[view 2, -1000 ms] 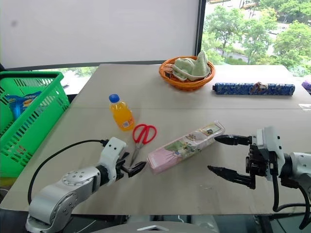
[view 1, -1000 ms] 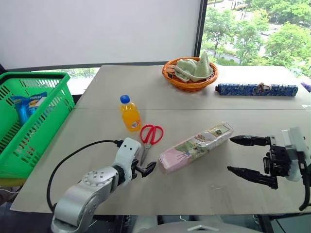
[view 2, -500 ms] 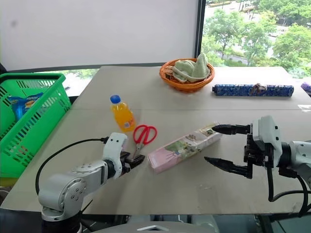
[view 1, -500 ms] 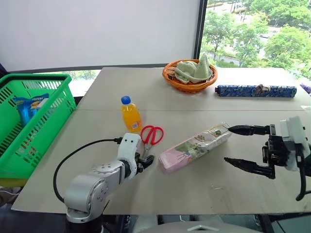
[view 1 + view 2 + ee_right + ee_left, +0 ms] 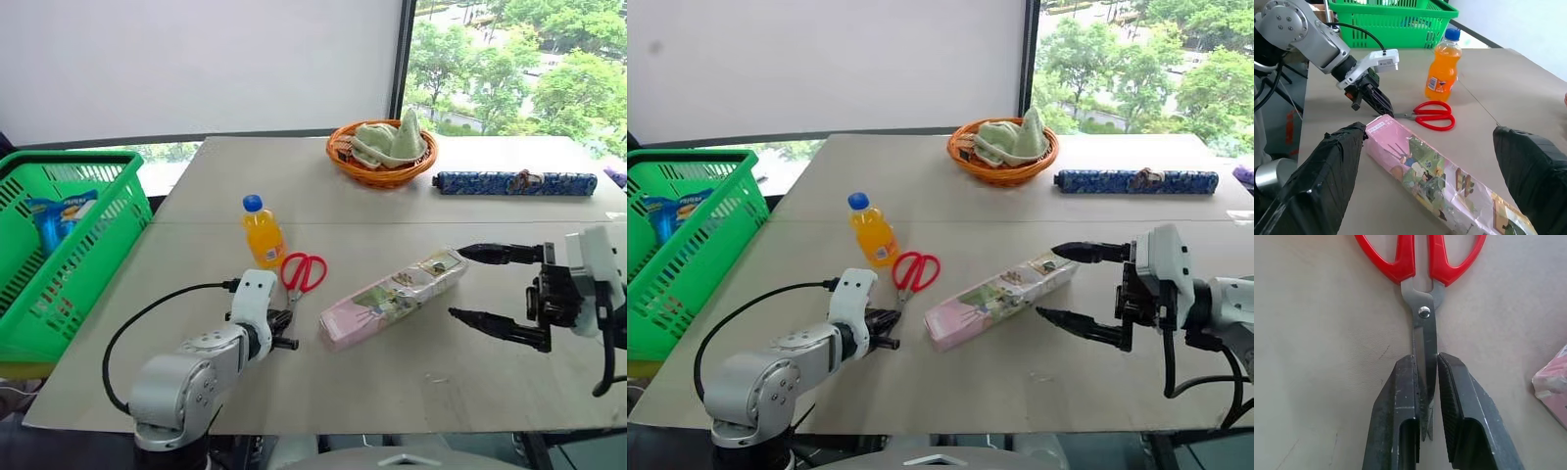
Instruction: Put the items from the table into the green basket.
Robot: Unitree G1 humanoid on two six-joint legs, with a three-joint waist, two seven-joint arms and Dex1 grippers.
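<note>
The red-handled scissors (image 5: 304, 272) lie flat on the table (image 5: 392, 382), blades pointing toward me. My left gripper (image 5: 1425, 363) is shut on the scissors' blades just below the pivot, low on the tabletop. The orange bottle (image 5: 263, 233) with a blue cap stands upright just behind the scissors. To their right the pink flower-printed pack (image 5: 395, 297) lies slantwise. My right gripper (image 5: 457, 283) hangs open beside the pack's right end, holding nothing and not touching it. The green basket (image 5: 69, 157) stands off the table's left edge.
A blue packet (image 5: 54, 215) lies inside the green basket. A round orange wicker basket (image 5: 382, 157) with green cloth sits at the back of the table. A long blue patterned roll (image 5: 516, 182) lies to its right.
My left gripper has closed from open onto the scissors' blades and rolled slightly. My right gripper has edged up and closer to the pack's right end, staying open.
</note>
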